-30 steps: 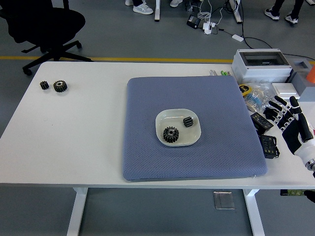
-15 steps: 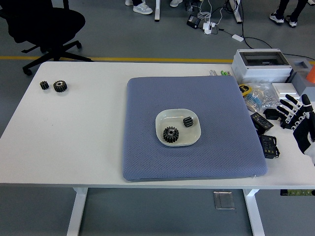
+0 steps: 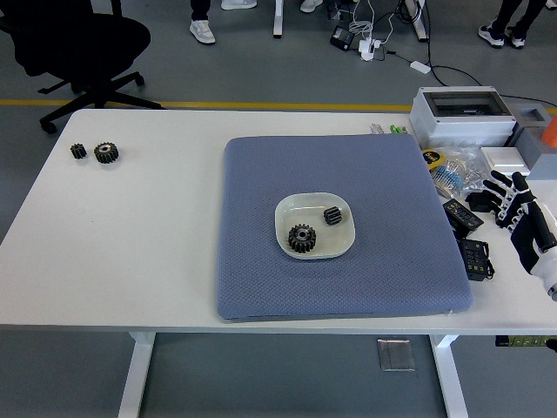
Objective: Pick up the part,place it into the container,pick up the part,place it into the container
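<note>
Two dark metal gears already lie in the shallow white dish (image 3: 285, 228) in the middle of the padded blue-grey mat (image 3: 383, 261): the larger toothed gear (image 3: 302, 238) towards the near side, the smaller pinion (image 3: 332, 215) just beyond it, the two close but apart. Both placements look done, by my reckoning, so what remains is little more than getting clear.

The right robot hand (image 3: 515, 212) sits at the right edge of the white surface (image 3: 157, 235), over the clutter of black boxes and bagged bits there. Its black-and-white fingers (image 3: 501, 193) are spread loosely and hold nothing. The left arm is nowhere to be seen.

Two more black gears, a small one (image 3: 78, 151) and a bigger one (image 3: 106, 153), sit side by side at the far left corner, well away from the dish. If they are wanted too, that is a left-arm reach, not a right-arm one.

To finish well, I would keep the open hand high as it moves near that clutter, so a finger does not snag a cable or bag.
</note>
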Robot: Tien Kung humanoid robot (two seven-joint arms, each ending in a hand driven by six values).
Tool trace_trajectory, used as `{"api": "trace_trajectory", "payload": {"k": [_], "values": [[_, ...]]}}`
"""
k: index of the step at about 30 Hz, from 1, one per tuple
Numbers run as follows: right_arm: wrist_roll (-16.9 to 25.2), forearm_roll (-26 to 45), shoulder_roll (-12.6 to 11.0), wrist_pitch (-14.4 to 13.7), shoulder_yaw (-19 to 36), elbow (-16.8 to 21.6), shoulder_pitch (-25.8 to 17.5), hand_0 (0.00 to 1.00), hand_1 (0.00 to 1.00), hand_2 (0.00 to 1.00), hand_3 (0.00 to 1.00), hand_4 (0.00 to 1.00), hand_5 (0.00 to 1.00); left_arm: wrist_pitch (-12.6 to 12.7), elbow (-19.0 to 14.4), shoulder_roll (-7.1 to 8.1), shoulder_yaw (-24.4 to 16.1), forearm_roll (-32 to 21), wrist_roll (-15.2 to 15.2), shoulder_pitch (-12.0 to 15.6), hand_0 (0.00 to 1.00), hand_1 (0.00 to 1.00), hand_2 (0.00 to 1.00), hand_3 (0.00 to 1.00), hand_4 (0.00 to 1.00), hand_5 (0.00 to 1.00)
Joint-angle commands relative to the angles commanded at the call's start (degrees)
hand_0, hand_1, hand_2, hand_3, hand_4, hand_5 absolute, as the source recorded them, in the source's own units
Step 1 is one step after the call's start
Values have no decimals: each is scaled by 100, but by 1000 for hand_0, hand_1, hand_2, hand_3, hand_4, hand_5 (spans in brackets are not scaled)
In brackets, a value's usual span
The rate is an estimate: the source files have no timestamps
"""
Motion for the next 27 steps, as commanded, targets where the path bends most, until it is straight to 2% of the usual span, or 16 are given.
{"api": "trace_trajectory", "payload": {"k": [1, 10, 16, 27], "values": [[24, 33, 9, -43, -23, -5, 9, 998, 998, 994, 998, 998, 998, -2, 0, 0, 6, -5, -1, -3, 654, 632, 711, 589, 695, 616], [213, 805, 31, -170, -93, -76, 49, 998, 998, 998, 998, 998, 998, -2, 0, 0, 27, -55, -14, -43, 654, 630, 711, 589, 695, 619], [234, 749, 28, -245, -62, -75, 31, 998, 998, 998, 998, 998, 998, -7, 0, 0, 42, -75, -17, -56, 654, 631, 712, 587, 694, 617], [201, 775, 18, -204, -27, -81, 44, 998, 998, 998, 998, 998, 998, -7, 0, 0, 26, -94, -45, -94, 654, 632, 711, 586, 692, 615]]}}
